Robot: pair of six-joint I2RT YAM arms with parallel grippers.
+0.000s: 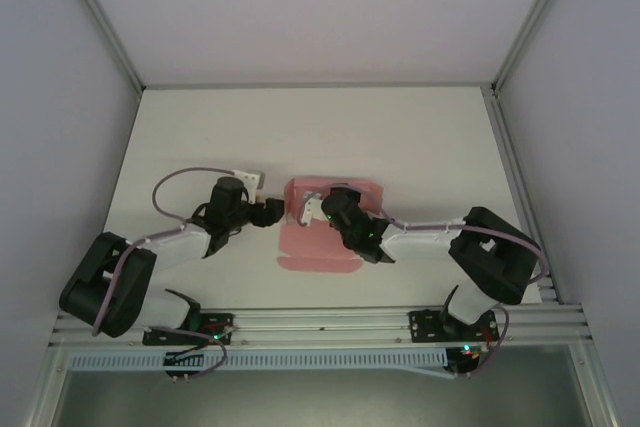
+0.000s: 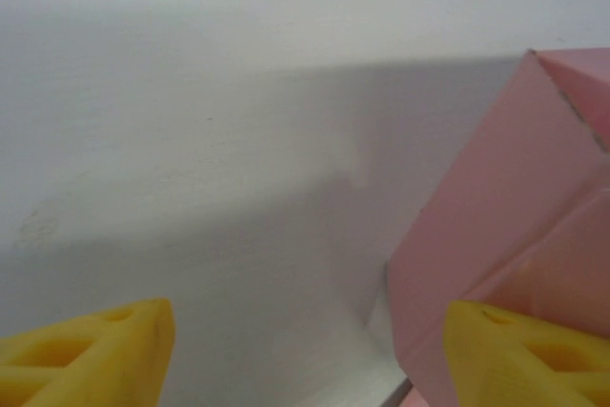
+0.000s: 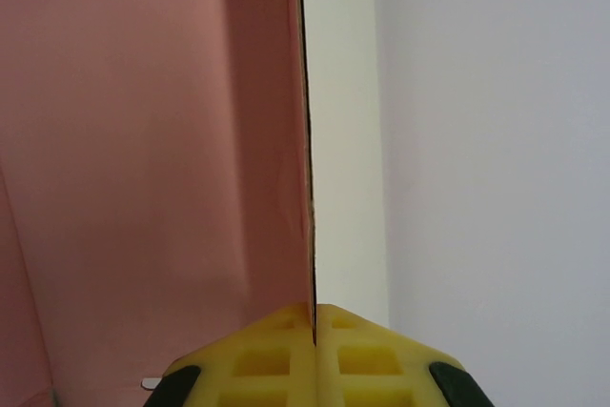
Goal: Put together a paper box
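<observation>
From above, the pale pink paper box of thin card (image 1: pixel 300 247) lies partly folded on the white bench (image 1: pixel 420 137), roughly midway between the two arms and a little nearer their bases than the far wall. Its outline looks about as wide as it is deep, so I cannot tell a long axis from here. The left claw (image 1: pixel 272 212) sits just beside the card's left edge, pointing right toward it. The right claw (image 1: pixel 312 207) reaches in over the card from the right side, held well above the bench at its far side. The claws are at different sides of the box, and the right one is on the card and the left one is only at its border.

At the left wrist, the left claw (image 2: pixel 305 359) is spread wide, its yellow fingers (image 2: pixel 95 345) well apart. A raised pink panel of the box (image 2: pixel 496 207) stands on the right of the view, its lower corner reaching into the gap close to the right-hand finger. Nothing is gripped.

At the right wrist, the right claw (image 3: pixel 313 331) is pressed together on a thin upright panel of the box (image 3: pixel 152 140). The panel is seen edge-on between the yellow pads (image 3: pixel 257 359) and runs straight away from them.

The coming move probably turns on that raised wall lying to the right of the open left claw. A short sideways reach would likely put the wall between its fingers while the right claw steadies the fold.
</observation>
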